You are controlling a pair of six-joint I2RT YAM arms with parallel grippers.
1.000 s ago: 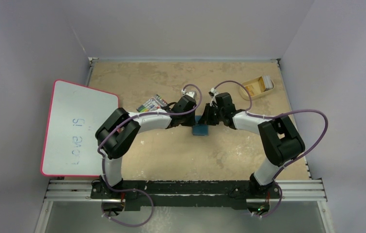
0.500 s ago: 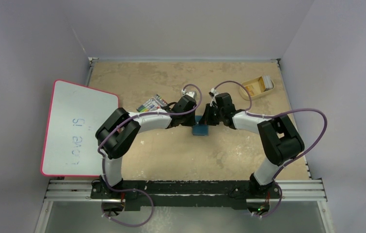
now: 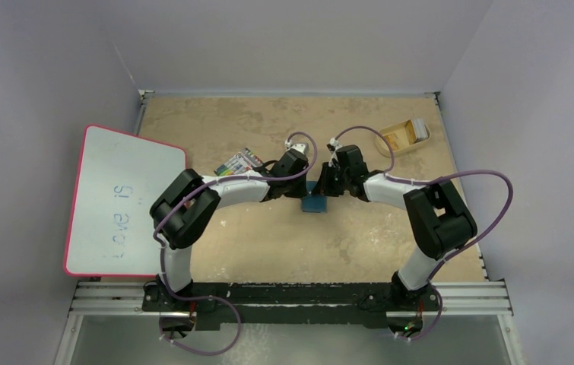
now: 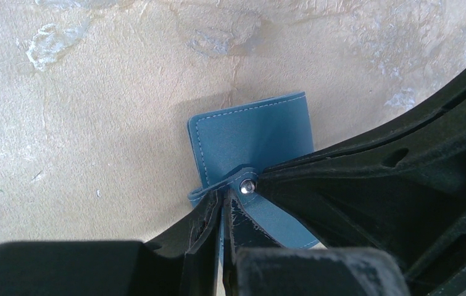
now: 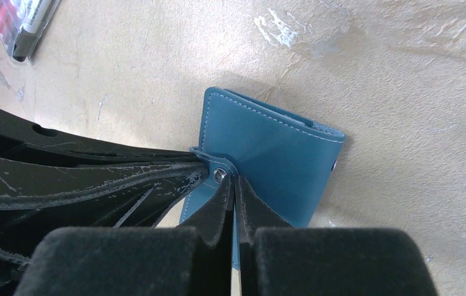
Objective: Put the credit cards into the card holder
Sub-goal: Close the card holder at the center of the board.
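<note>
The teal card holder lies folded on the table's middle, seen close in the left wrist view and the right wrist view. Its snap strap stands up from one edge. My left gripper is shut on a thin blue edge of the strap, and my right gripper is shut on it from the other side, fingertips almost meeting by the snap. The credit cards, orange-yellow and whitish, sit in the tan tray at the back right, away from both grippers.
A flat pack with multicoloured stripes lies just behind the left arm, also in the right wrist view's top left corner. A pink-rimmed whiteboard overhangs the table's left edge.
The right gripper's jaws have closed fully onto the card holder's strap. The left gripper and both arms have stayed where they were.
</note>
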